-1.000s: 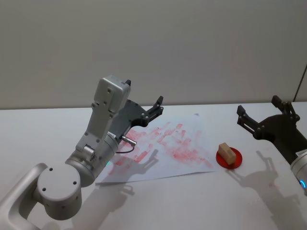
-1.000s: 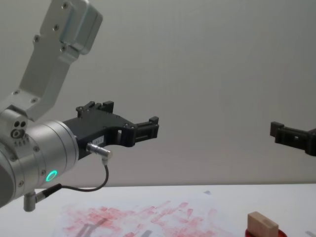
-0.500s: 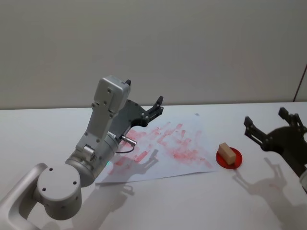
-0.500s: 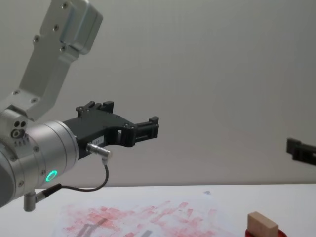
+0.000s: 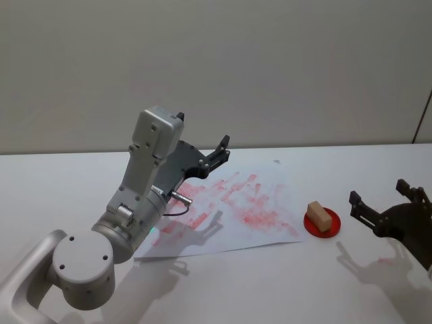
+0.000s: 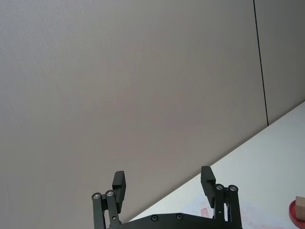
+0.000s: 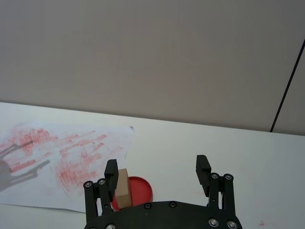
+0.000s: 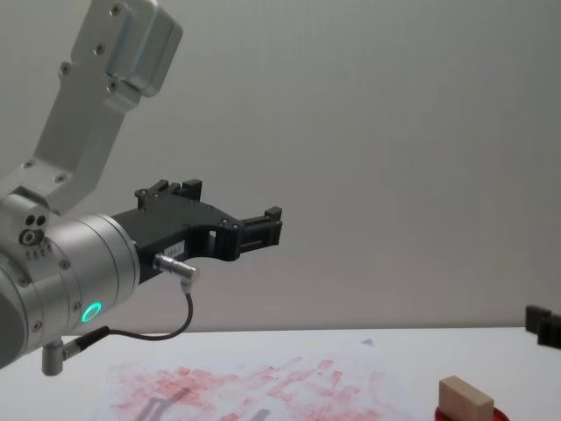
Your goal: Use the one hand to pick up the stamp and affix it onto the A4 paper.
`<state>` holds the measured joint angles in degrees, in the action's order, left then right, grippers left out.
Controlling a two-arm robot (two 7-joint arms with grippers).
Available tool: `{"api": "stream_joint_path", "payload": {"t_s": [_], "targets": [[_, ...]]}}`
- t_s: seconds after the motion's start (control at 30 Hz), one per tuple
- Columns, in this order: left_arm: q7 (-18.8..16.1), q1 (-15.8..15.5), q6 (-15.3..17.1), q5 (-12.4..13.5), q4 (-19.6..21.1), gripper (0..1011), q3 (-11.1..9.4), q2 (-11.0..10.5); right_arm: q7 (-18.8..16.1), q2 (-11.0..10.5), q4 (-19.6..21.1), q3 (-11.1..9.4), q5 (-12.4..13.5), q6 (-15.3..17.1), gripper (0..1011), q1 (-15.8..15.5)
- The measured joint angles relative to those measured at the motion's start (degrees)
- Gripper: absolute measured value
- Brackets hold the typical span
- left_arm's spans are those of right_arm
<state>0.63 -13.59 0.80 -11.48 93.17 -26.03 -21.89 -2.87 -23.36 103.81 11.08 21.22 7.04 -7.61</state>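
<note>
The head view lays out the whole scene. The stamp (image 5: 320,216) sits on the red round ink pad (image 5: 334,223) at the centre right of the frame. The pad is just off the right edge of the A4 paper (image 5: 243,202), which lies flat on the white counter (image 5: 270,283). The right gripper (image 5: 378,194) hangs at the right edge, near the pad but apart from it, its fingers spread and holding nothing. The left gripper (image 5: 221,150) is raised over the paper's far side at centre.

The right wrist view looks along the right gripper (image 7: 157,167). It shows the wide gap between the fingers, with the stamp (image 7: 123,188) and pad (image 7: 142,188) low in the frame beside one finger, and the paper (image 7: 71,157) at left.

The left wrist view shows the left gripper (image 6: 163,177) open against the wall, with the stamp (image 6: 300,206) at the lower right corner.

From the side, the chest view shows the stamp (image 8: 465,399) standing tilted at lower right. It also shows how high the left gripper (image 8: 273,224) is held above the paper (image 8: 263,381).
</note>
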Motion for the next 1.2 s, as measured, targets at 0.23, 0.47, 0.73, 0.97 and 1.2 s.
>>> {"api": "stream_joint_path", "payload": {"t_s": [0.23, 0.47, 0.73, 0.97, 1.2], "targets": [[0.0, 0.0, 0.0, 0.0, 0.0, 1001, 0.0, 0.0, -2.4, 1.0, -2.5, 0.6, -2.0, 2.5, 1001, 2.3], [0.0, 0.0, 0.0, 0.0, 0.0, 1001, 0.0, 0.0, -5.5, 2.6, -5.8, 1.7, -4.6, 5.0, 1001, 5.4], [0.0, 0.0, 0.0, 0.0, 0.0, 1001, 0.0, 0.0, -8.4, 4.3, -9.2, 2.9, -6.9, 7.5, 1001, 8.3], [0.0, 0.0, 0.0, 0.0, 0.0, 1001, 0.0, 0.0, -9.6, 5.5, -11.5, 3.5, -8.2, 9.0, 1001, 9.9], [0.0, 0.0, 0.0, 0.0, 0.0, 1001, 0.0, 0.0, -10.6, 6.5, -13.6, 4.2, -9.3, 9.8, 1001, 11.4]]}}
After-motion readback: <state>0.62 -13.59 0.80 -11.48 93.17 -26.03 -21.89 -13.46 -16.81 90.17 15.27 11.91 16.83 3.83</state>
